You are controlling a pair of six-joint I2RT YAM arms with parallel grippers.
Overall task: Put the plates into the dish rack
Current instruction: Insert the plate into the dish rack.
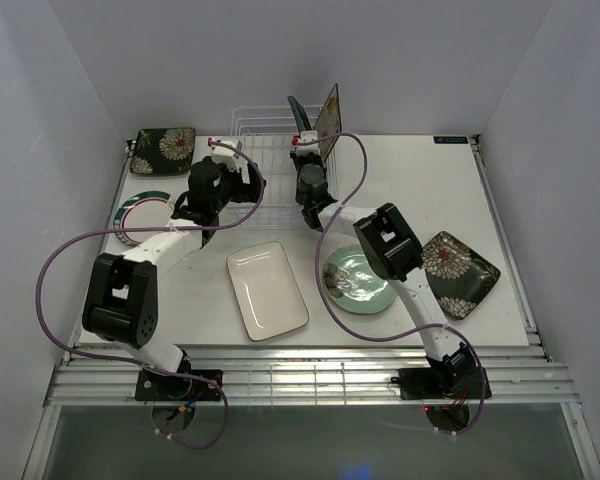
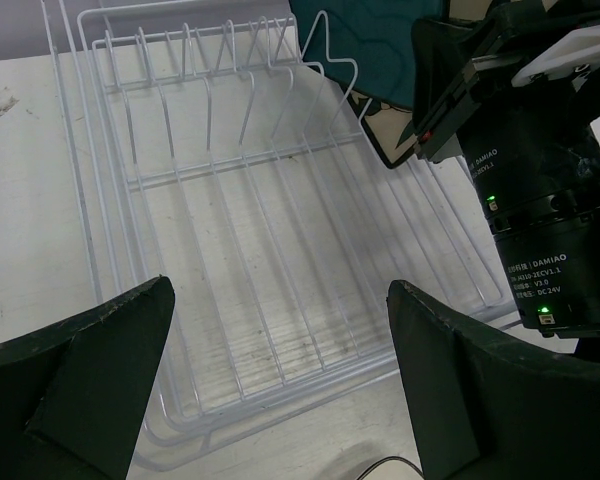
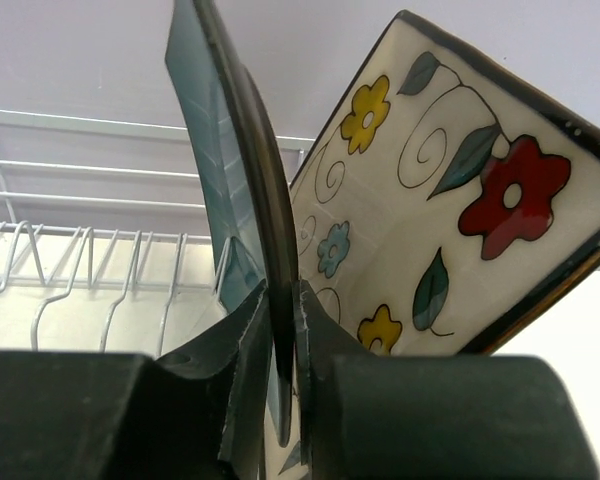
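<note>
Right gripper (image 3: 283, 310) pinches the teal plate (image 3: 205, 150) upright in the dish rack (image 1: 255, 125), beside the racked cream floral plate (image 3: 450, 190). Left gripper (image 2: 280, 310) spread wide, empty, above the rack. Five outstanding on the table (image 1: 500, 180): dark floral plate (image 1: 165, 150), second dark floral plate (image 1: 462, 272), green-rimmed plate (image 1: 140, 212), white rectangular plate (image 1: 267, 290), mint plate (image 1: 358, 282).

The right hand (image 3: 283, 300) hides the teal plate (image 3: 220, 130) at 6 o'clock; the left arm (image 1: 165, 245) covers the green-rimmed plate (image 1: 130, 212) at 3 o'clock.

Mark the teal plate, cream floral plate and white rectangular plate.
teal plate (image 3: 208, 120), right wrist view, its left face.
cream floral plate (image 3: 430, 200), right wrist view, inner face.
white rectangular plate (image 1: 268, 292), top external view, its centre.
</note>
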